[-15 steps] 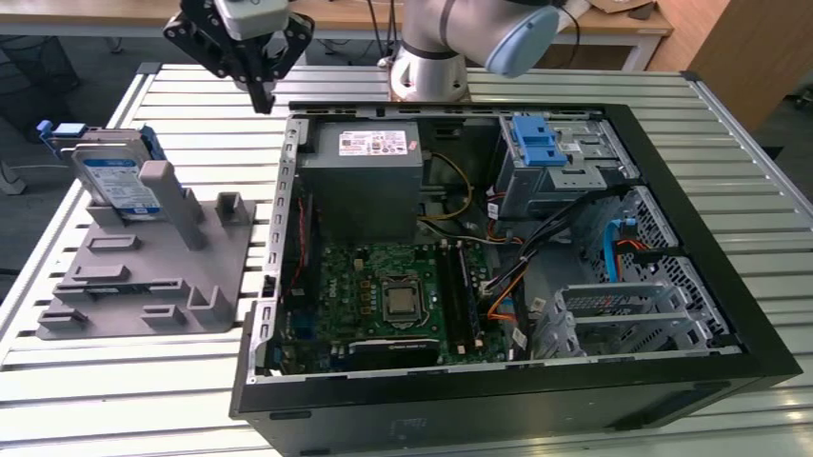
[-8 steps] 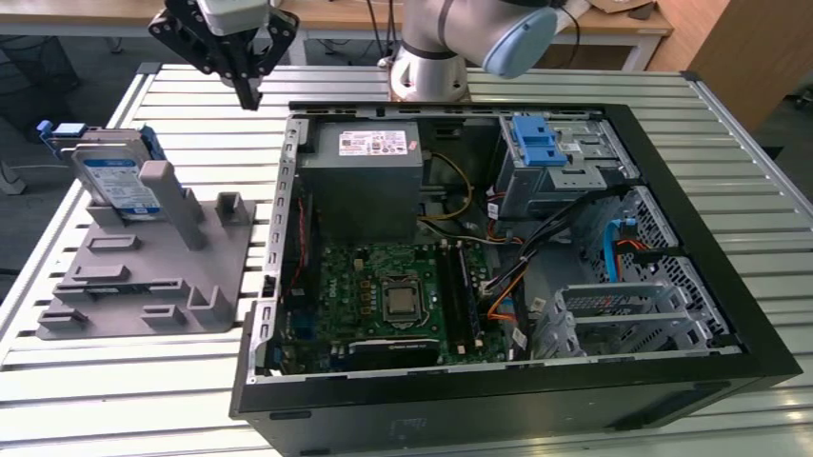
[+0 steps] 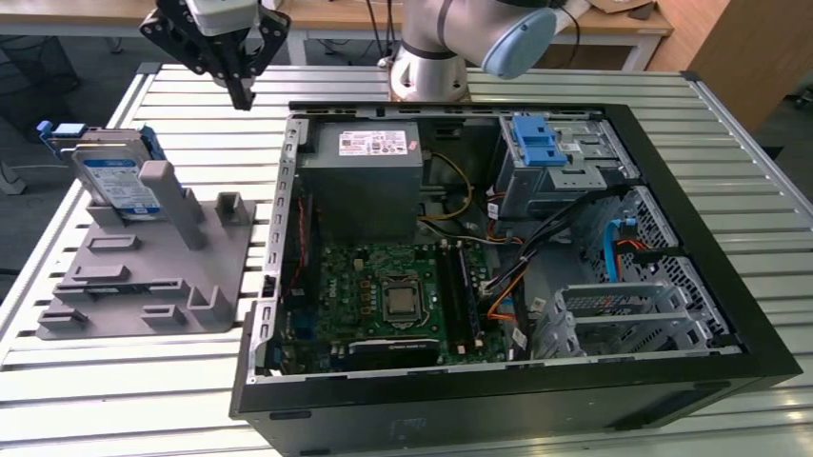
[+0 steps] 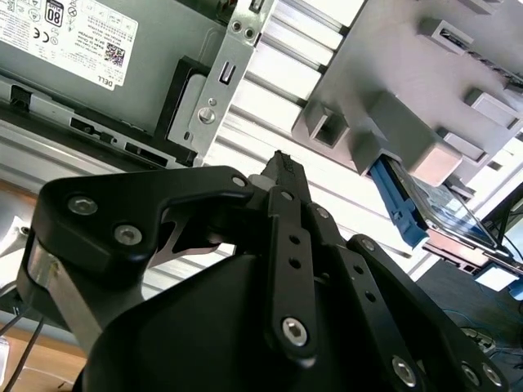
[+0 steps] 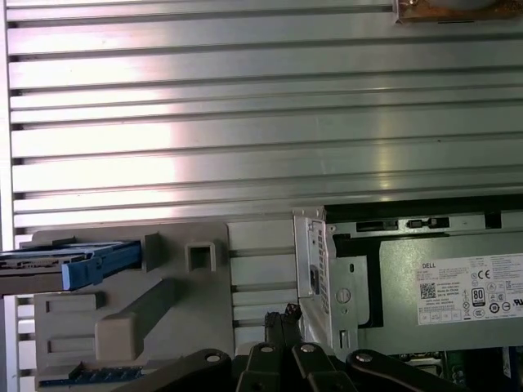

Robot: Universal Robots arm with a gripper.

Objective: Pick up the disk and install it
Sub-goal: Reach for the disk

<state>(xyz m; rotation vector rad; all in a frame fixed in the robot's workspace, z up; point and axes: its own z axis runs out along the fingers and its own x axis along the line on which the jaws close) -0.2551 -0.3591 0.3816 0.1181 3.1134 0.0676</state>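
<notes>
The disk (image 3: pixel 112 179), silver with a white-and-blue label and blue side rails, stands on edge at the far end of a grey holder block (image 3: pixel 152 276) on the exterior view's left. My gripper (image 3: pixel 239 95) hangs above the slatted table between that block and the open computer case (image 3: pixel 661 238), apart from the disk. Its fingers are shut together with nothing between them. In the second wrist view the disk (image 4: pixel 429 204) shows beyond the shut gripper (image 4: pixel 282 159). In the first wrist view the disk (image 5: pixel 78 265) lies off to one side of the gripper (image 5: pixel 282 314).
Inside the case sit a grey power supply (image 3: pixel 368 176), a motherboard (image 3: pixel 381 295) and a metal drive bay with a blue latch (image 3: pixel 543 143). The arm's base (image 3: pixel 429 67) stands behind the case. The slatted aluminium table (image 3: pixel 128 390) ends close to the holder block.
</notes>
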